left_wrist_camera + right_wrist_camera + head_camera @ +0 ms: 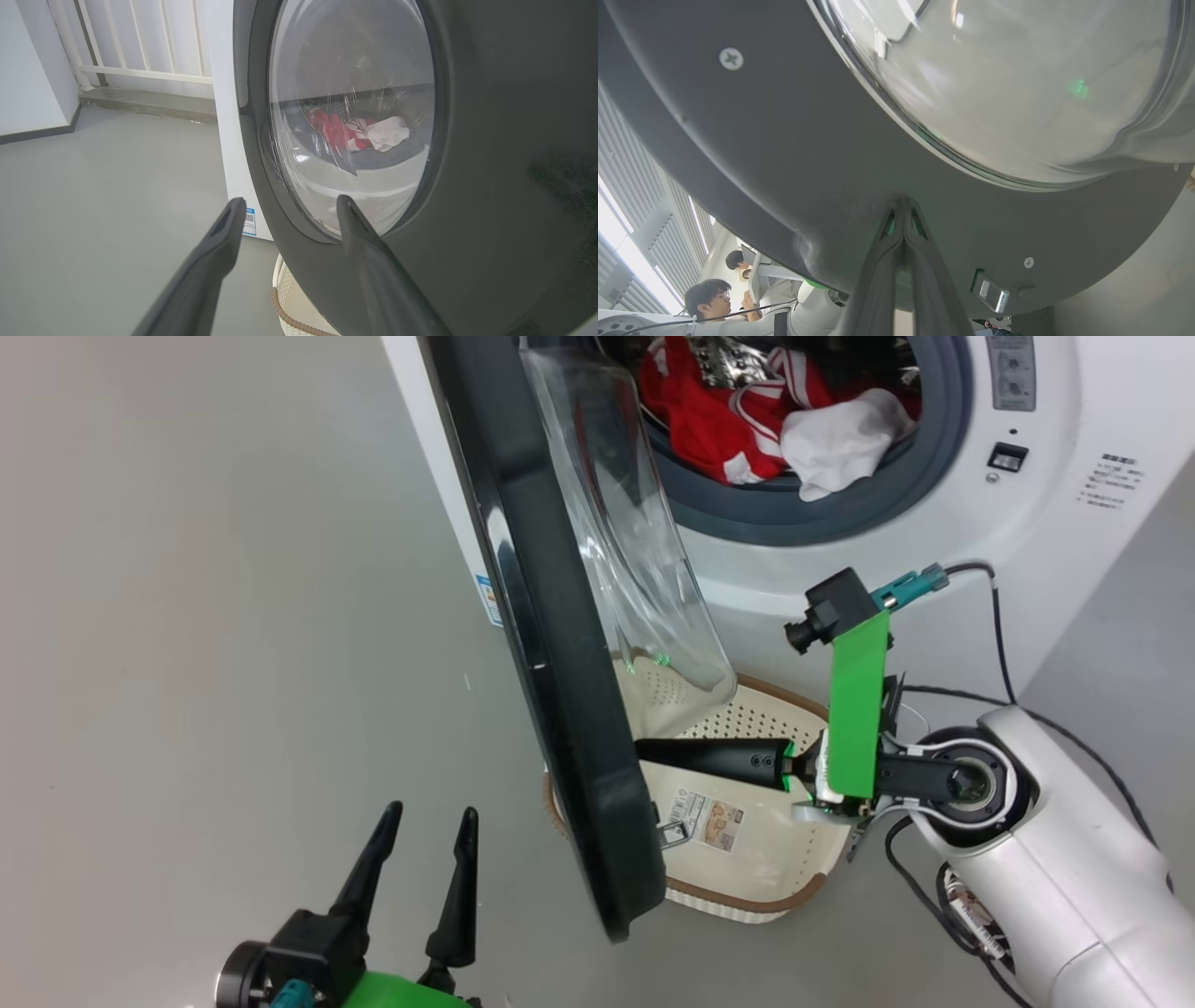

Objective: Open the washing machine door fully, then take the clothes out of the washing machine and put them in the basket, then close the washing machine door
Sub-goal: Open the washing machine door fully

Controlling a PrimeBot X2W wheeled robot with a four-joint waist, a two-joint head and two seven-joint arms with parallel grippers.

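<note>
Left gripper (429, 814) hangs left of the washing machine door (560, 663), fingers spread wide, holding nothing. The door stands part-open. Just right of it, the right gripper (651, 753), fingers pressed together, has its tips against the door's inner ring, over the basket (775, 901). Further right, the clothes (738, 420) lie inside the washing machine (934, 569).

head cam: up high, tilted forward and down, sees the washing machine door (560, 709) edge-on with the basket (784, 845) below it
left wrist cam: low, outside the door, close, facing its glass
right wrist cam: practically touching the door's inner side
overlap: door in all three; clothes (709, 420) in head and left wrist
</note>
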